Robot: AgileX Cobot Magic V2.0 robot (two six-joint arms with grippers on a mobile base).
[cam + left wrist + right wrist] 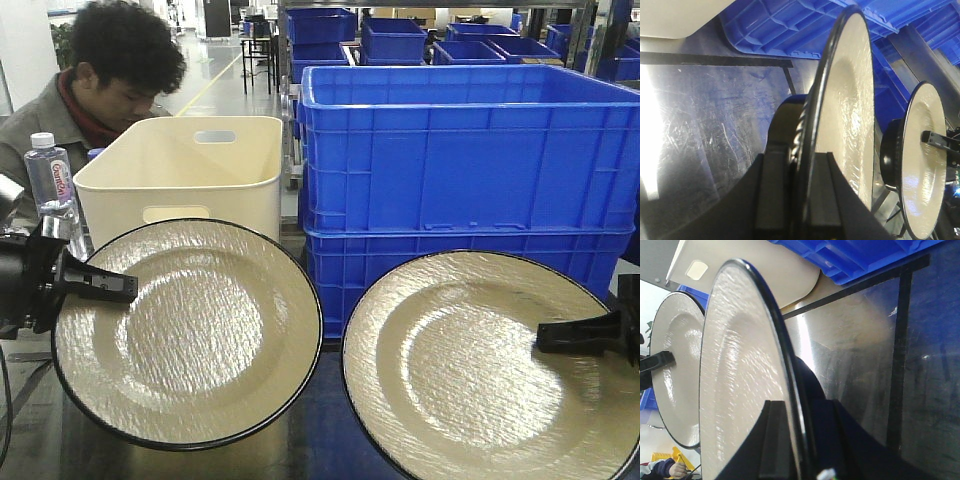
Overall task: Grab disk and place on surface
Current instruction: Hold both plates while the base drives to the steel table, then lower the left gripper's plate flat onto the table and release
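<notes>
Two cream disks with black rims hang tilted above the surface (25,420), a glossy grey metal tabletop. My left gripper (120,288) is shut on the left edge of the left disk (190,330). My right gripper (550,335) is shut on the right edge of the right disk (480,380). In the left wrist view the jaws (800,160) clamp the rim of the held disk (850,100), seen edge-on, with the other disk (925,165) beyond. In the right wrist view the gripper (800,410) pinches its disk (740,365), and the left disk (675,355) stands behind it.
A cream plastic bin (190,165) and stacked blue crates (460,150) stand just behind the disks. A water bottle (48,175) and a seated person (100,80) are at the far left. Black tape lines (715,59) cross the tabletop (715,115).
</notes>
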